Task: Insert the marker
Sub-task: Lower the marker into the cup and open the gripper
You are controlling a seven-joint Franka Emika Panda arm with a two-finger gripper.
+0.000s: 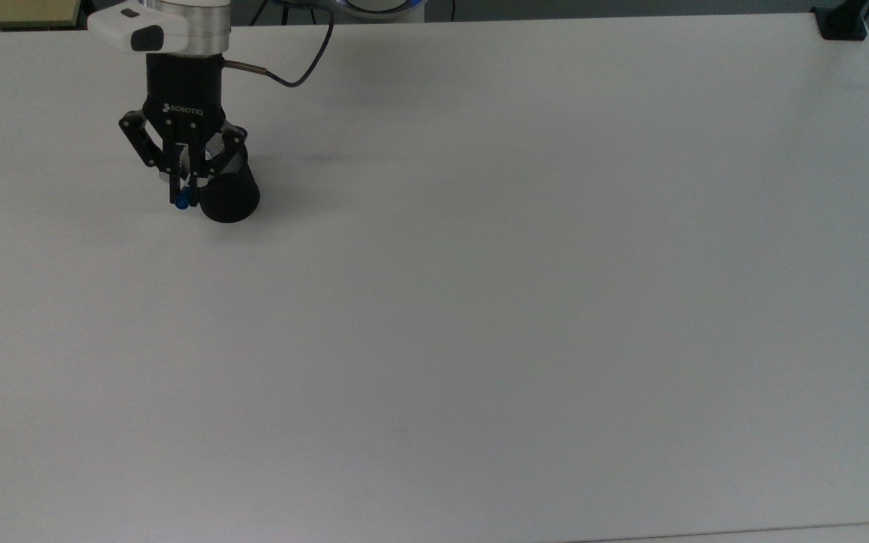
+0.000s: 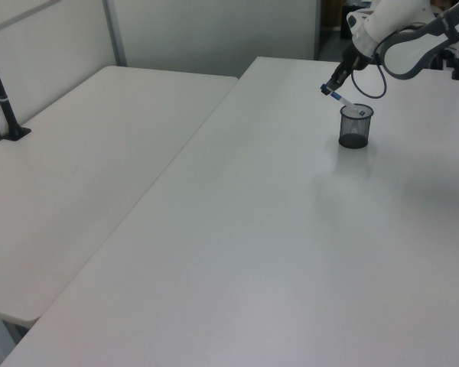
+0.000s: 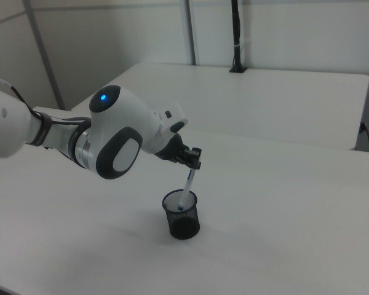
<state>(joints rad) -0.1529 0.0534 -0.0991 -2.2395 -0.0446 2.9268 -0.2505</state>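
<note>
My gripper [image 1: 185, 197] [image 2: 327, 92] [image 3: 195, 161] is shut on the blue-capped end of the marker [image 3: 187, 185], a slim white pen with blue trim. The marker [image 2: 344, 102] slants down from the fingers, and its lower end sits inside the mouth of the black mesh cup [image 3: 181, 214] [image 2: 355, 128] [image 1: 229, 193]. The cup stands upright on the white table [image 1: 480, 302], near the top view's upper left. In the top view the blue cap [image 1: 180, 203] shows between the fingertips, and the gripper body covers much of the cup's rim.
A black cable [image 1: 291, 72] loops from the wrist over the table. A black clamp base [image 1: 840, 24] sits at the top view's far right corner. A second white table [image 2: 76, 176] adjoins on the left view's left, with a black post [image 2: 4, 99] on it.
</note>
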